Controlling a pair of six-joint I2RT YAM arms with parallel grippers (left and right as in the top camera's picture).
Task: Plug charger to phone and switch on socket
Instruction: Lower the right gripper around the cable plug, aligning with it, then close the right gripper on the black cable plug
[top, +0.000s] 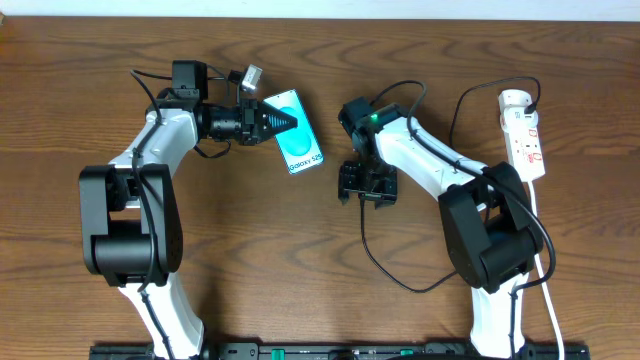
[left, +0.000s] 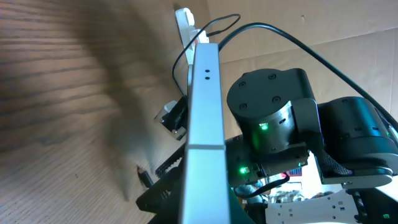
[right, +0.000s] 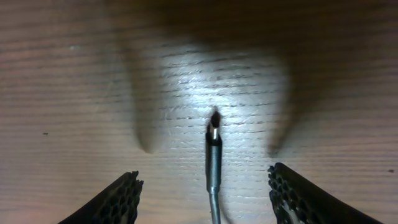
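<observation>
step: grasping charger (right: 214, 180) | right gripper (top: 368, 188) jaws apart, straddling its plug (right: 214, 138) on table (top: 250, 270); left gripper (top: 284, 120) clamped on phone (top: 303, 152) | next: close squarely on plug; aim at phone port

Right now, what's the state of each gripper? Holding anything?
Left gripper: shut on the phone, gripping its edge.
Right gripper: open, fingers either side of the charger tip, not touching it.

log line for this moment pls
left gripper: shut on slim turquoise-screen phone | right gripper: open astride thin black charger plug tip | white power strip: untouched
</observation>
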